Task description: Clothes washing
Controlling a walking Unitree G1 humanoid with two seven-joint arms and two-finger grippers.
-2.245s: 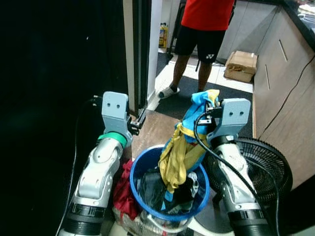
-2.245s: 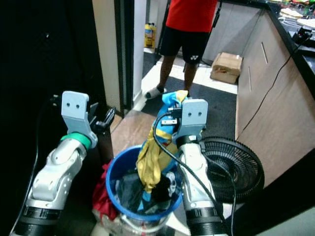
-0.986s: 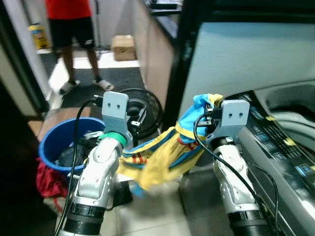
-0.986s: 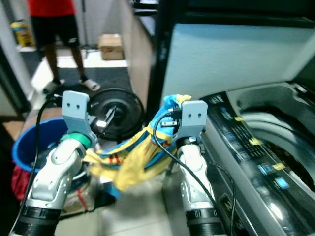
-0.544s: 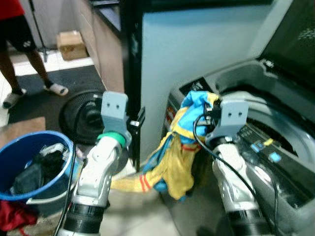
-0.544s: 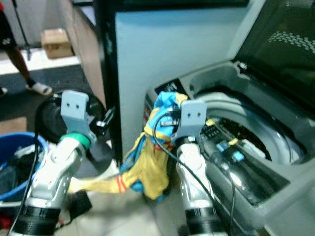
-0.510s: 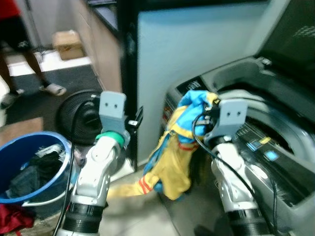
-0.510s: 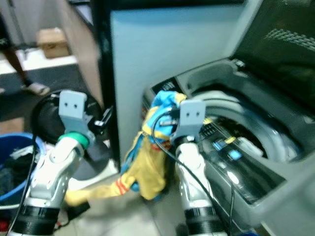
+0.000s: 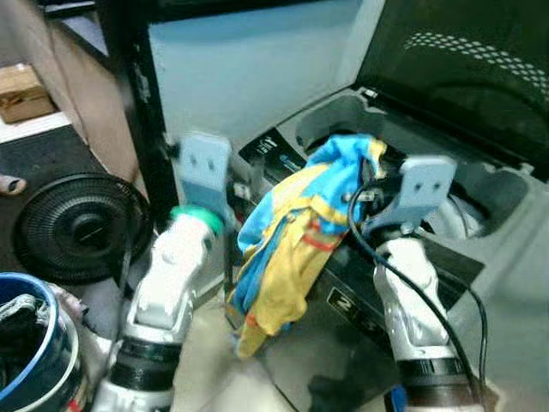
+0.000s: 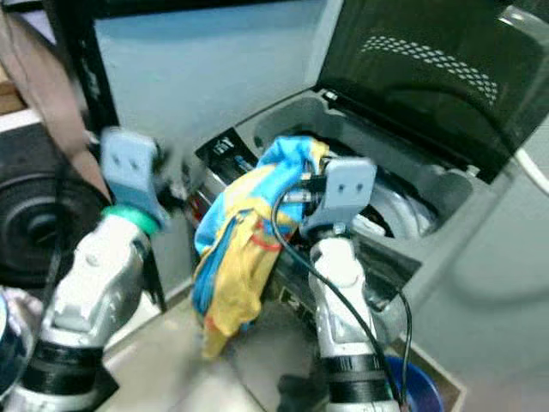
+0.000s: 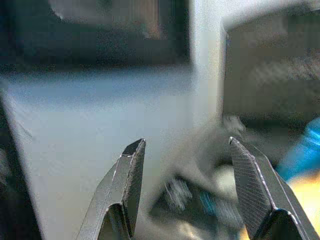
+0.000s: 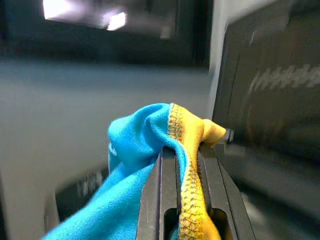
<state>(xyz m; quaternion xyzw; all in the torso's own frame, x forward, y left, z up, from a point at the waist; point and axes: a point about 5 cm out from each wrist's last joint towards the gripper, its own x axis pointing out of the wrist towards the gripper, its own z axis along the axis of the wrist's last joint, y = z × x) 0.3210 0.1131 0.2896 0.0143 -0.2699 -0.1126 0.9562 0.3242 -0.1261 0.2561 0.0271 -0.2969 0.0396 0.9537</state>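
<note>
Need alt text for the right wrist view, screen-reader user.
The right hand is clamped on a bunched blue and yellow garment, a yellow stitched seam running down between its two black fingers. Behind, blurred, are the dark raised lid of a washing machine and a pale grey wall.

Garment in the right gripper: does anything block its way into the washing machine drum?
Nothing visible does. The lid stands open, and the right gripper holds the blue and yellow garment at the machine's front edge, just short of the drum opening.
</note>
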